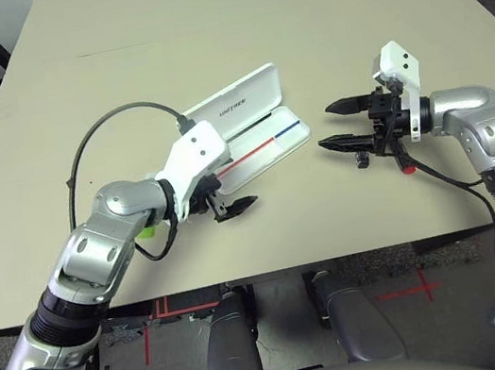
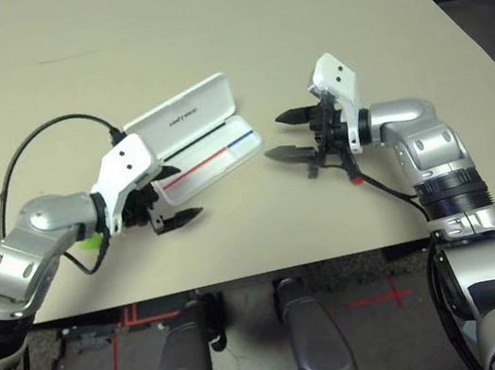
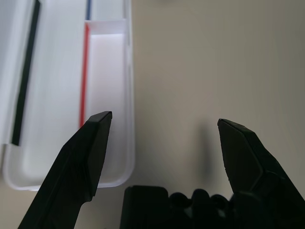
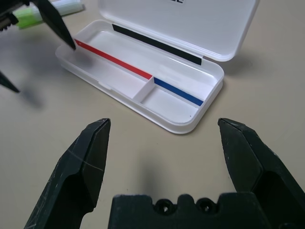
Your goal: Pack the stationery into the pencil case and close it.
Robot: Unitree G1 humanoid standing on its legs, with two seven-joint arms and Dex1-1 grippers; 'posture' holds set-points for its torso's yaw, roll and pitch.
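Glossy white rounded pencil case (image 4: 167,90) lies open on matte beige table (image 1: 199,21).

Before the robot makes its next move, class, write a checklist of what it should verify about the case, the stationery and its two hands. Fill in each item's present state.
1. Pencil case lid open: ok.
2. Tray compartments free: ok, nothing lies in either one.
3. Left hand open and empty: ok.
4. Right hand open and empty: ok.
5. Highlighter located: ok, it lies on the table beside the case, near the left hand.
6. Marker and clip located: cannot tell. A red tip shows under the right hand, but what it belongs to is unclear.
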